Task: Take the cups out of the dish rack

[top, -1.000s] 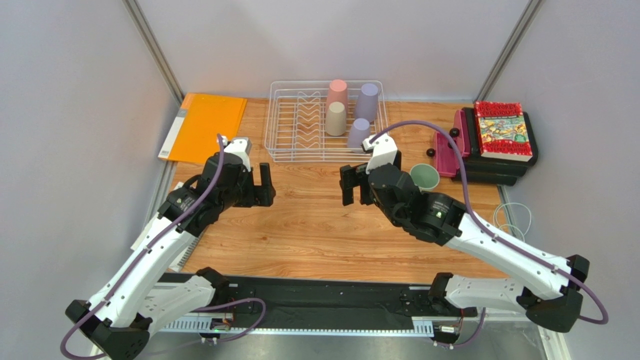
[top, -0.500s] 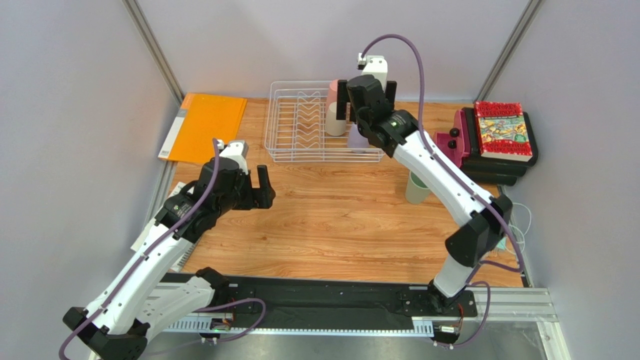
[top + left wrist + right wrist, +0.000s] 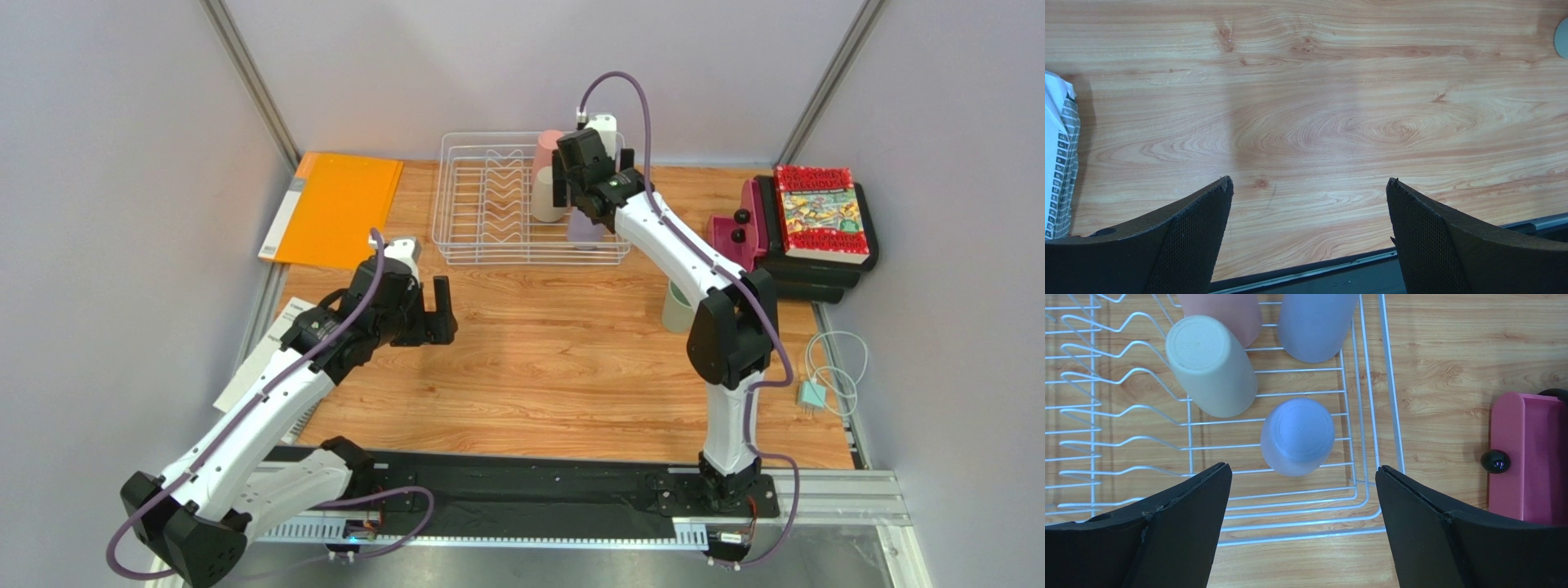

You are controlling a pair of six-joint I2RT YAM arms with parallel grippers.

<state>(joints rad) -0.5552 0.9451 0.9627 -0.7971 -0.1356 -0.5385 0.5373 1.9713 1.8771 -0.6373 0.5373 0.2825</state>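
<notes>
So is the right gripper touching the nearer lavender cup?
Apart. The right wrist view shows the right gripper open, with rack wire visible between each finger and the nearer lavender cup.

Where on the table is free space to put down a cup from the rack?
The widest bare wood lies on the table, between the left gripper and the green cup, in front of the dish rack. Crowded: the rack's right half under the right gripper, and the right edge by the books.

Lettering on the book (image 3: pixel 819 211) seems too small to read.
</notes>
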